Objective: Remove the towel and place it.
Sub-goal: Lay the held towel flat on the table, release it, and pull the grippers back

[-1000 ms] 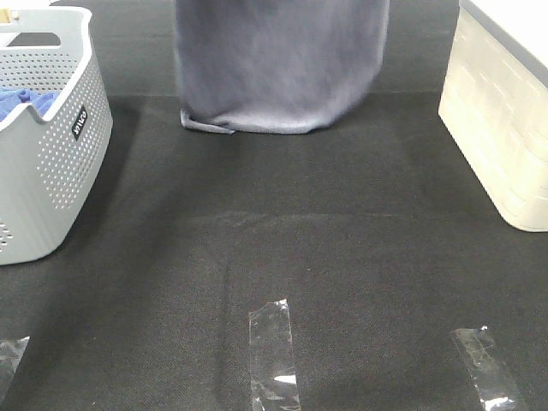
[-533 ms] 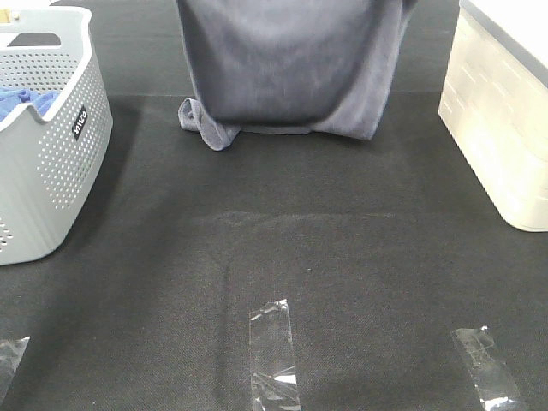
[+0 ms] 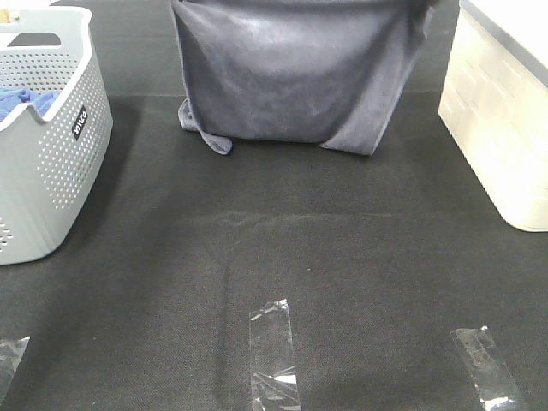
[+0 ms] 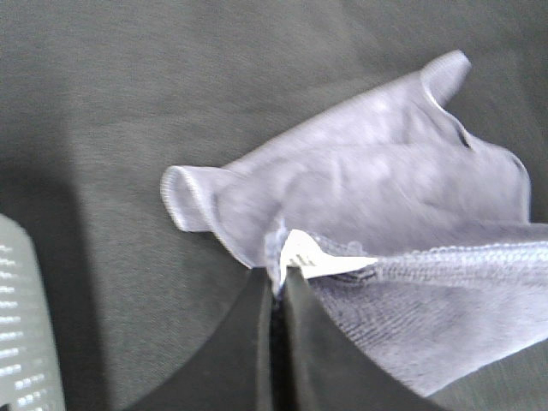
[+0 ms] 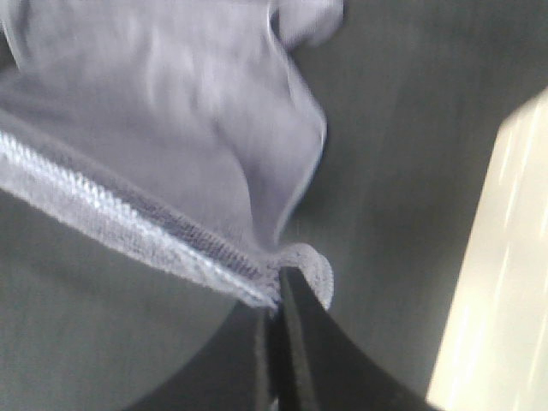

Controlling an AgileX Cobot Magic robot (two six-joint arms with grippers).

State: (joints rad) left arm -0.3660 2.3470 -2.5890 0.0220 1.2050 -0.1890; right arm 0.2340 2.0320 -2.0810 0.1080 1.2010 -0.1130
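The towel (image 3: 291, 77) hangs wider than before; hem lower.

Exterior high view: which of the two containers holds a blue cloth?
The grey perforated basket on the left; blue cloth shows inside it. The cream box opposite shows none.

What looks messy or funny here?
The towel, pinched by the left end effector and right end effector, hangs unevenly: its lower corner nearest the basket curls over on the table.

Grey basket (image 3: 51, 171) holding blue cloth (image 3: 19, 103), cream bin (image 3: 501, 128), tape strips (image 3: 271, 342).
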